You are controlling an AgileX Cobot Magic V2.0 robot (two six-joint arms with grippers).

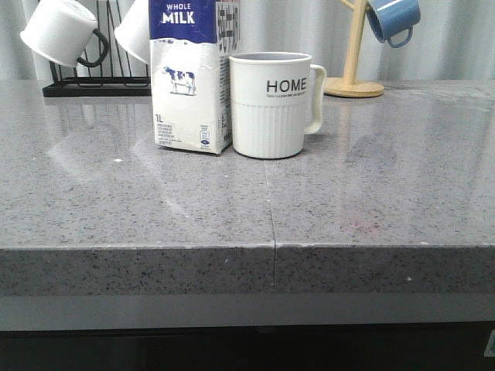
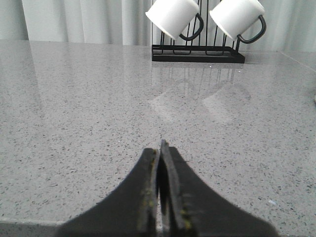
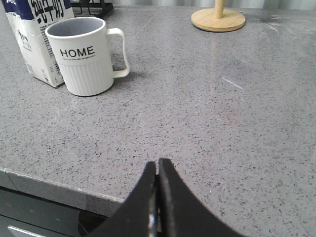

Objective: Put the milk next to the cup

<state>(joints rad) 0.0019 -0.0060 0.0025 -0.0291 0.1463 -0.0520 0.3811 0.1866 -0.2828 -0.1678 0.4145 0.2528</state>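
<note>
Near the front edge, the left gripper (image 2: 161, 148) and right gripper (image 3: 158, 165) are hovering pressed together, empty. Farther back, mid-table, the milk (image 1: 189, 77) is standing upright beside the cup (image 1: 271, 104), seemingly placed; nothing more is needed.

Grey speckled counter (image 1: 371, 193). At the back, two white mugs (image 1: 58, 31) hung on a black rack (image 1: 93, 86); a blue mug (image 1: 393, 18) hung on a wooden stand (image 1: 354, 81).
</note>
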